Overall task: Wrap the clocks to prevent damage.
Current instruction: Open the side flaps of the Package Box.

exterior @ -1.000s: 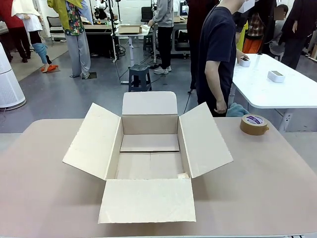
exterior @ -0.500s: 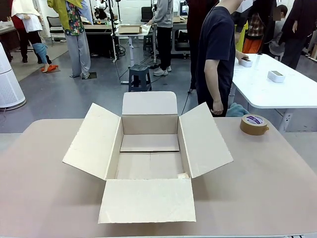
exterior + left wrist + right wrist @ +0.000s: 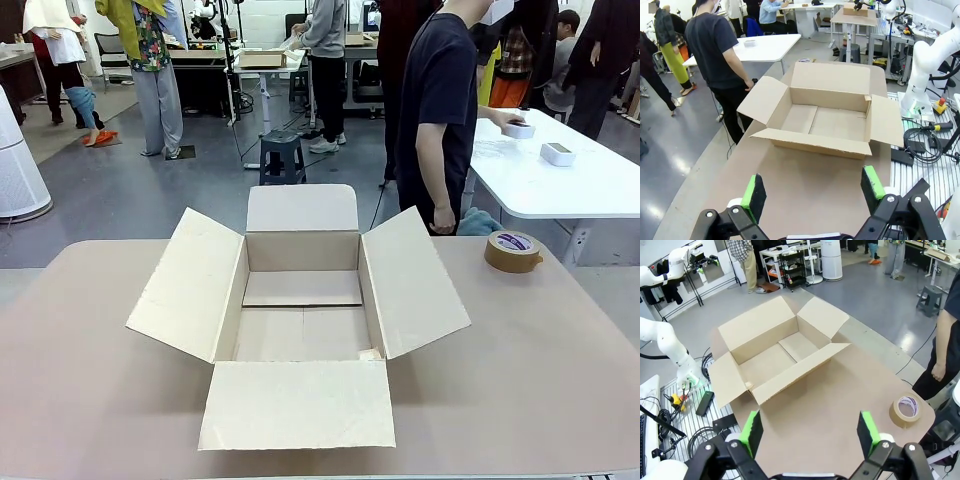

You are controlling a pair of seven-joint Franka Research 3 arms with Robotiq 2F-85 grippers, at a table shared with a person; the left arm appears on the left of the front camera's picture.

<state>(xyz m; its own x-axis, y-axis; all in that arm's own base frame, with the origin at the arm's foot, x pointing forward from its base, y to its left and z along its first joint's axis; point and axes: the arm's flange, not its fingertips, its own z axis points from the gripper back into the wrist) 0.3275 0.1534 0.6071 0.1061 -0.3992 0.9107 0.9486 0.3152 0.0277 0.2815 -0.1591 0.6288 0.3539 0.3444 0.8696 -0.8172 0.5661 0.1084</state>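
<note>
The bubble-wrapped bundle of clocks is out of view. An open brown cardboard carton (image 3: 300, 251) stands mid-table with all flaps spread and its inside bare; it also shows in the left wrist view (image 3: 817, 145) and the right wrist view (image 3: 790, 373). My left gripper (image 3: 814, 192) is open above the table, well short of the carton, with nothing between its green pads. My right gripper (image 3: 810, 432) is open too, high over the table's near side, holding nothing.
A roll of brown tape (image 3: 513, 251) lies at the table's far right corner, seen also in the right wrist view (image 3: 905, 410). A person in a dark shirt (image 3: 440, 100) stands beyond the far edge, turned to a white side table (image 3: 580, 180).
The person's hand has slid a small white object to the right along the white side table. Carton, tape and both arms are unchanged.
</note>
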